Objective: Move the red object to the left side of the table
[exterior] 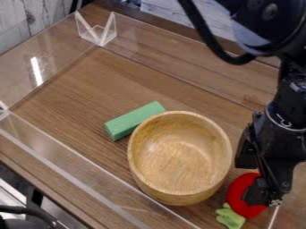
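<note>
The red object (242,199), a small bright-red toy fruit with a light green leafy end (231,216), lies on the wood-grain table (84,89) at the front right, just right of the wooden bowl. My black gripper (266,183) points down right over it. Its fingers (273,185) stand open, low around the fruit's top and right side, hiding part of it. I cannot tell whether they touch it.
A round wooden bowl (180,156) stands in the front middle, close against the fruit. A green rectangular block (134,120) lies by the bowl's far left rim. Low clear acrylic walls (48,148) border the table; a clear stand (96,29) sits at the back left.
</note>
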Controlling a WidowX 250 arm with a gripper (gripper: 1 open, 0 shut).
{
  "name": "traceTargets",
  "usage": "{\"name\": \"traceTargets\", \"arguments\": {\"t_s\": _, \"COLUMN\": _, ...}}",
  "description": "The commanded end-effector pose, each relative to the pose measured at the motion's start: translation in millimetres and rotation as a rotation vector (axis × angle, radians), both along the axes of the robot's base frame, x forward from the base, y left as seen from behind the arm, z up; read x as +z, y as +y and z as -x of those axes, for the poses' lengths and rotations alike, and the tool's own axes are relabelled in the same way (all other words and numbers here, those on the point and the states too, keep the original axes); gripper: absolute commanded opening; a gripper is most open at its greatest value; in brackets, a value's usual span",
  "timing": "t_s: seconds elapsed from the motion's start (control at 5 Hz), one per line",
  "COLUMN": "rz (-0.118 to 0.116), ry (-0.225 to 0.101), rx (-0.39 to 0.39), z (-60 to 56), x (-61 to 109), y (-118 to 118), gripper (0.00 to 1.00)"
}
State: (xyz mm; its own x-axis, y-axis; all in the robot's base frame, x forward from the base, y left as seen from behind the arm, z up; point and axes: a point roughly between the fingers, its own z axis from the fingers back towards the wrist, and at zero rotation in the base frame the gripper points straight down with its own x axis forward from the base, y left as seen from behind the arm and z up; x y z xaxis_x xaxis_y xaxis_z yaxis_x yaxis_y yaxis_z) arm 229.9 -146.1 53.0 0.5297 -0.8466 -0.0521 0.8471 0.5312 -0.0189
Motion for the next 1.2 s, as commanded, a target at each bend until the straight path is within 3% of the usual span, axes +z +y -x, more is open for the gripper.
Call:
{"name": "traceTargets", "arguments": {"t_s": 0.0, "rz": 0.009, "ry": -0.034, "rx": -0.030, "z": -6.8, "x": 16.6, "y": 9.5, "gripper": 1.00}}
{"name": "traceTargets", "arguments": {"t_s": 0.2, "rz": 0.006, "ry": -0.042, "rx": -0.056, "z": -11.2, "x": 27.2, "y": 18.7, "gripper": 1.00}}
{"name": "traceTargets", "arguments": {"t_s": 0.6, "rz": 0.012, "ry": -0.051, "rx": -0.021, "z": -12.7, "x": 8.8, "y": 33.6, "gripper": 1.00}}
{"name": "traceTargets", "arguments": {"t_s": 1.0, "rz": 0.027, "ry": -0.062, "rx": -0.171, "z": -12.5, "x": 16.1, "y": 12.0, "gripper": 1.00}}
